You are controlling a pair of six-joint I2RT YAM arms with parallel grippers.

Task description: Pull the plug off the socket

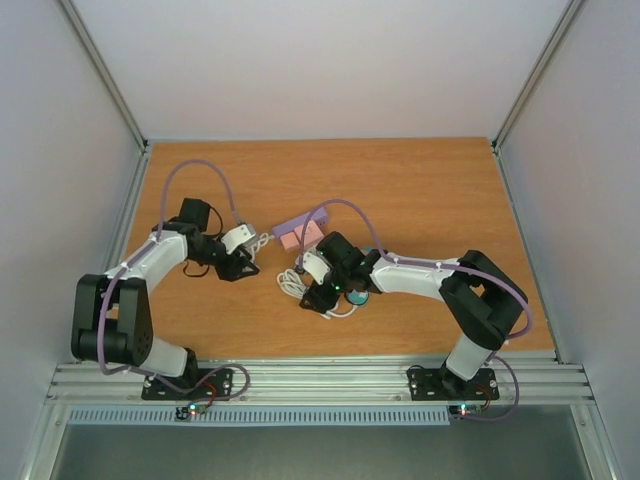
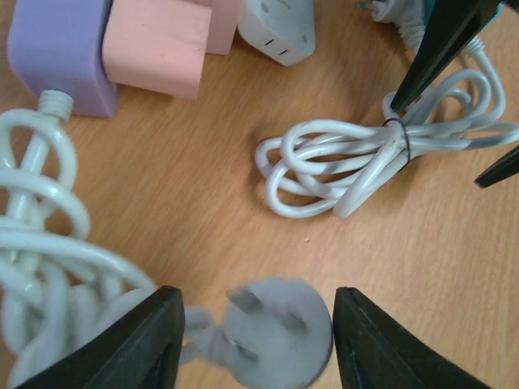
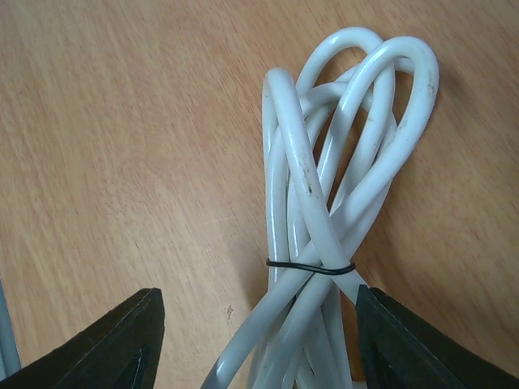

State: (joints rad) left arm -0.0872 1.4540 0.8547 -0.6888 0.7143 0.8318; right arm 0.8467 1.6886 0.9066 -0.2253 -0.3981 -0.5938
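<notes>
I work in a lab test cell: white panels (image 1: 320, 60) on aluminium posts (image 1: 102, 70) wall in the wooden table (image 1: 420, 180), and a slotted aluminium rail (image 1: 320, 380) along the table's near edge carries my bases (image 1: 195, 383).

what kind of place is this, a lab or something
Most likely a robot test cell in a lab: plain white walls on aluminium framing, a wooden table, and a left arm and right arm bolted to a metal rail.

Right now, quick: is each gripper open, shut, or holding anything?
Left gripper: open, with the white plug between its fingers, apparently not clamped.
Right gripper: open, straddling the tied white cable bundle, gripping nothing.
</notes>
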